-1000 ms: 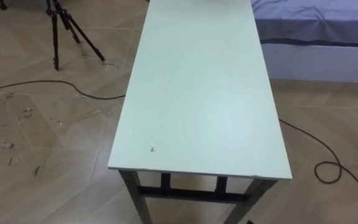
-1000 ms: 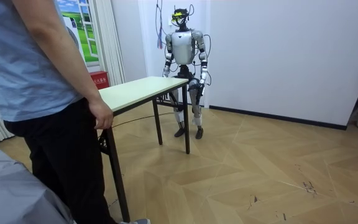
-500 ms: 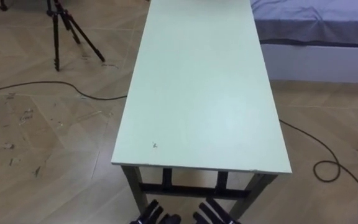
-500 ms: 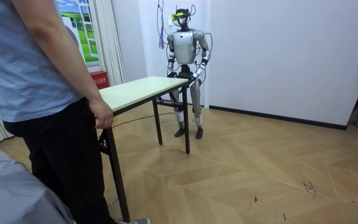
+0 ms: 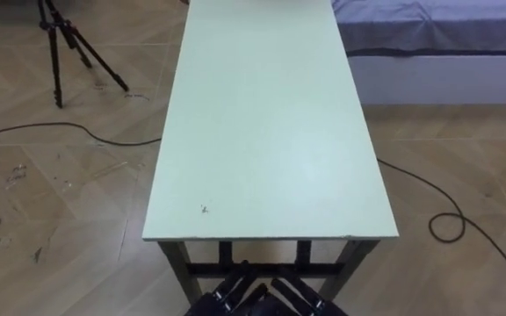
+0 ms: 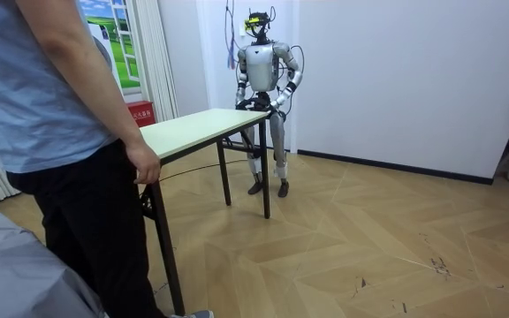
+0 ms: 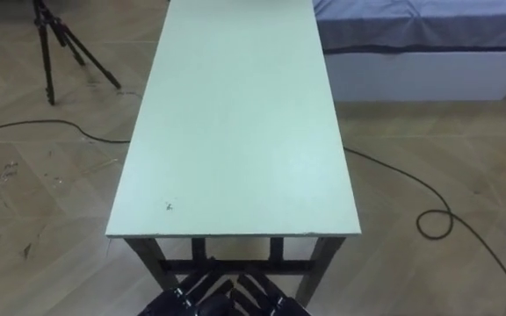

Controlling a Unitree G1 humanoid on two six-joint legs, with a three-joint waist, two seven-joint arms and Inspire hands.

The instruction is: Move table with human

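Table: The long table (image 5: 262, 132) with the pale green top stands on the wood floor (image 5: 51, 202). It is right in front of me, at 12 o'clock. Its short near edge is just past my fingers.
Left hand: My left hand (image 5: 228, 297) is low down at 6 o'clock, just under that near edge. Its fingers are straight and a little apart. They hold nothing.
Right hand: My right hand (image 5: 295, 297) is just beside the left one. Its fingers are straight and apart too, and they hold nothing.
Touch: I cannot tell if my fingers touch the table.
Me: I stand at one short end of the table, near the white wall.
Person: A person (image 6: 51, 132) stands at the other short end. The person's hand (image 6: 145, 164) rests on that edge.
Tripod: A black tripod (image 5: 60, 53) stands on the floor at 10 o'clock from the table.
Bed: A bed (image 5: 429, 35) is at 2 o'clock, close to the table's far right side.
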